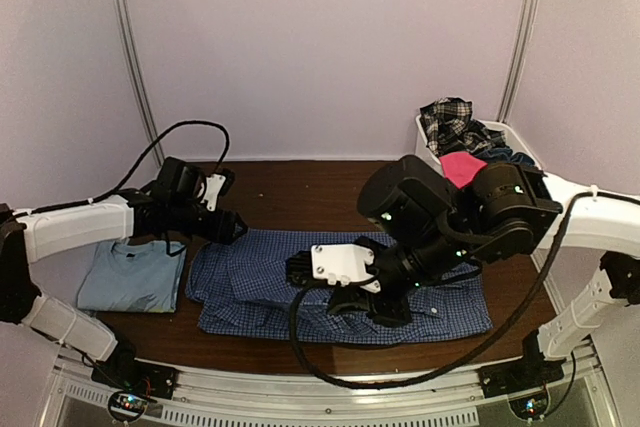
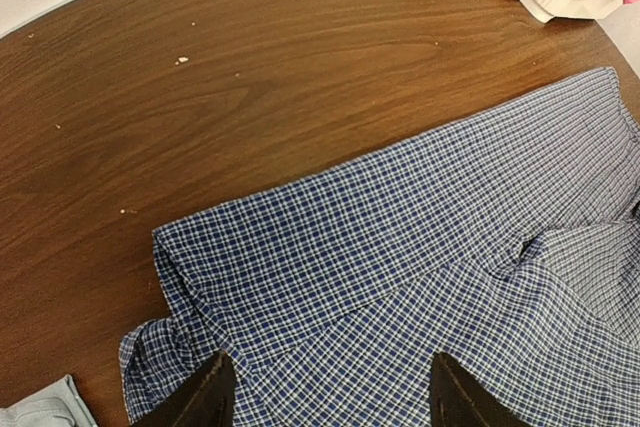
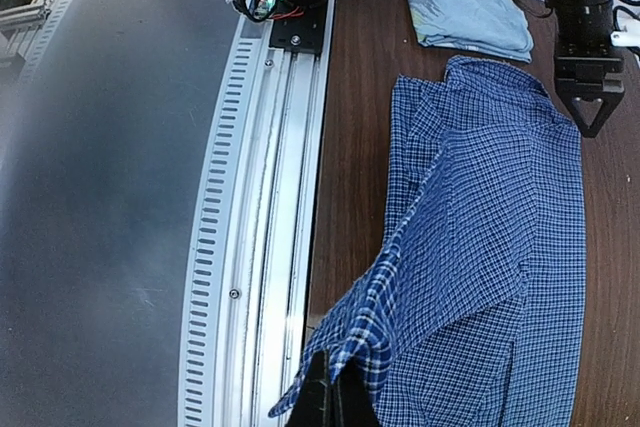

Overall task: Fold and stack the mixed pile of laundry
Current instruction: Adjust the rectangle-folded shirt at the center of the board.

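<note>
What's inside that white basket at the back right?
In the white basket: a black-white plaid piece on top, a hot pink piece and dark blue cloth. What lies underneath is hidden by them and the right arm.

A blue small-check button shirt (image 1: 255, 292) lies partly folded along the counter's (image 1: 300, 192) near edge; a folded light blue T-shirt (image 1: 130, 277) sits at the near left corner.

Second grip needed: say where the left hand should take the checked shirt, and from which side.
Probably the rumpled corner at the left end of the checked shirt, left hand coming straight down: the right hand already holds up another part of the cloth; at that corner folds stand up.
</note>
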